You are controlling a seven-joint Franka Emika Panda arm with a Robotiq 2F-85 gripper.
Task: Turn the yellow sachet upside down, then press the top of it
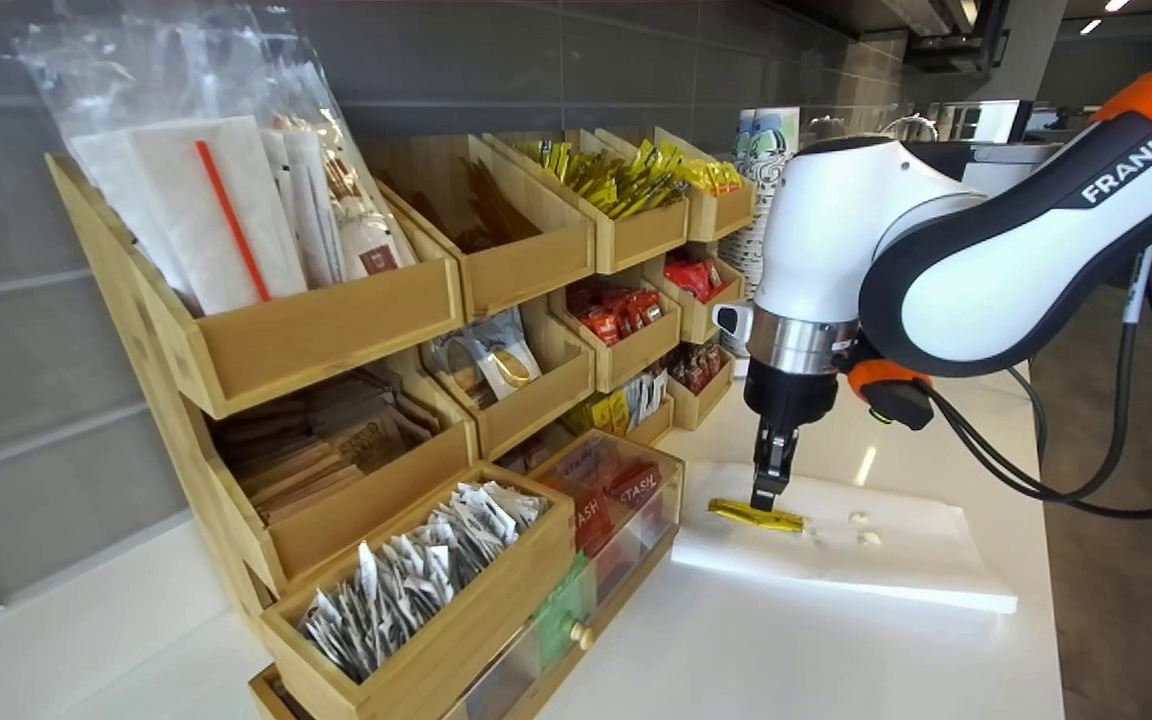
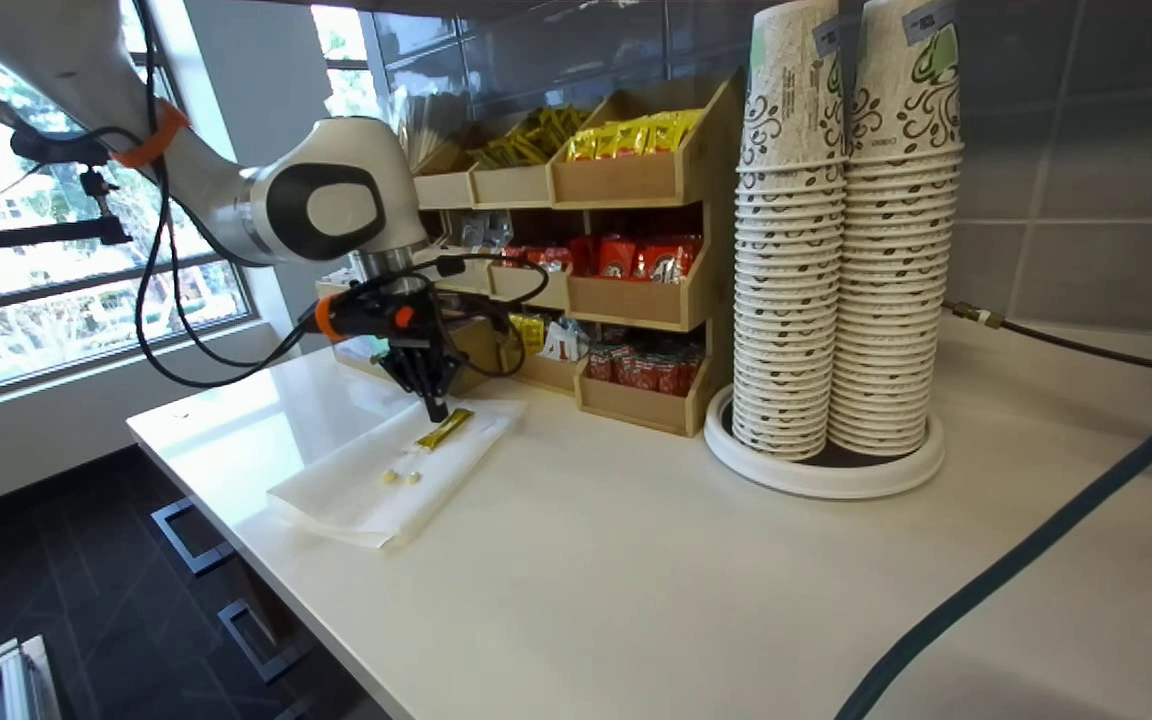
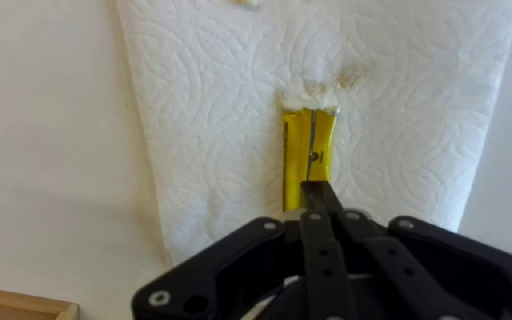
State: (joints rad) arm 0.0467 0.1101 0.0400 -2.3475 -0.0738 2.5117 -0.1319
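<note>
Yellow sachet (image 3: 305, 146) lies flat on the paper towel (image 3: 211, 133), on the desk (image 2: 636, 560), pale smear (image 3: 298, 103) at its end. My hand (image 3: 314, 185) is right over it, fingers (image 3: 316, 235) together; can't tell if the tips touch it. Near the towel, wooden bins (image 2: 616, 182): yellow packets (image 2: 626, 140) top row, red packets (image 2: 618, 258) mid row. White packets (image 1: 426, 570) in the front box (image 1: 496, 605). Paper cups (image 2: 786, 290) stacked on a round tray (image 2: 821, 483). My arm (image 1: 996, 265) is bent, hand pointing down.
</note>
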